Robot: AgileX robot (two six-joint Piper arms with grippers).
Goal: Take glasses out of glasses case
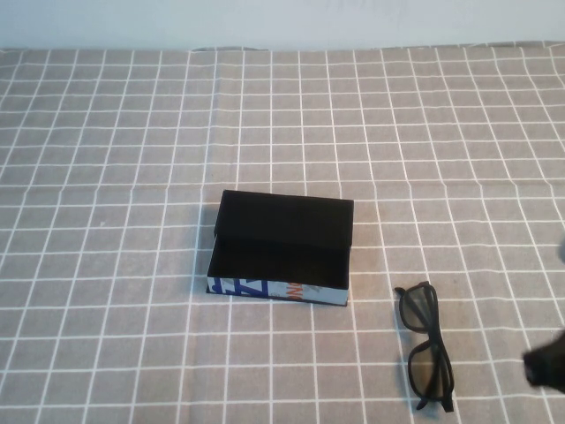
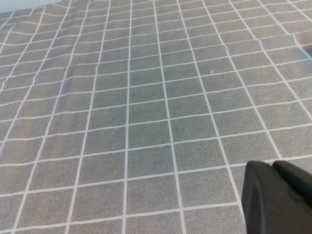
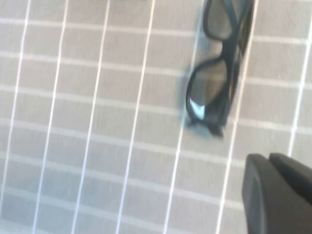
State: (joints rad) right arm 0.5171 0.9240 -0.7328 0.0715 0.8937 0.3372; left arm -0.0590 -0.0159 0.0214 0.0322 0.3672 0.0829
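The glasses case (image 1: 281, 289) sits at the middle of the table. Its black lid (image 1: 284, 221) is raised toward the far side, and the inside is dark with nothing showing in it. The black glasses (image 1: 432, 371) lie folded on the cloth to the right of the case, nearer the front. They also show in the right wrist view (image 3: 207, 90). My right gripper (image 1: 547, 362) is at the front right, right of the glasses and apart from them; its fingers (image 3: 268, 158) are shut and empty. My left gripper (image 2: 274, 165) is shut and empty over bare cloth, out of the high view.
A grey cloth with a white grid (image 1: 132, 177) covers the whole table. A pale wall (image 1: 282, 22) runs along the far edge.
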